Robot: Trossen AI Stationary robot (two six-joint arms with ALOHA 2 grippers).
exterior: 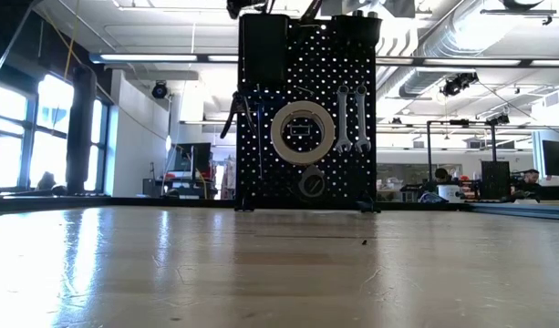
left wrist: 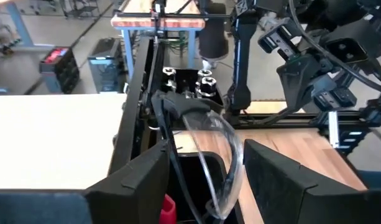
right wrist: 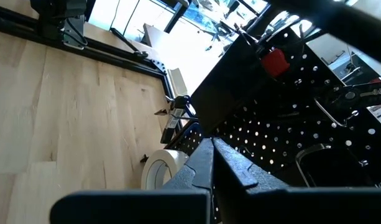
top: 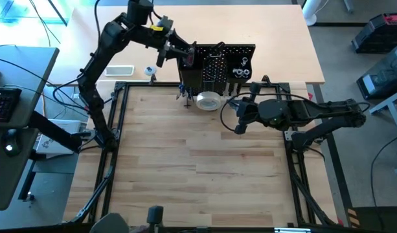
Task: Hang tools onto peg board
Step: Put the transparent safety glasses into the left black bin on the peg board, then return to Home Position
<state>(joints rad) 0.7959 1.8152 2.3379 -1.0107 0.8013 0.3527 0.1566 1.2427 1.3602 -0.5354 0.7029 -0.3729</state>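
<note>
Two wrenches [exterior: 350, 118] and a tape roll [exterior: 302, 130] hang on the peg board [exterior: 306, 55], upright at the tabletop's [top: 204, 168] far edge. No writing is readable. Left claw [left wrist: 206, 186] stands apart over the board's top; right claw [right wrist: 212, 158] is pressed together beside it.

text: none legible | labels: none legible | numbers: none legible | signs: none
</note>
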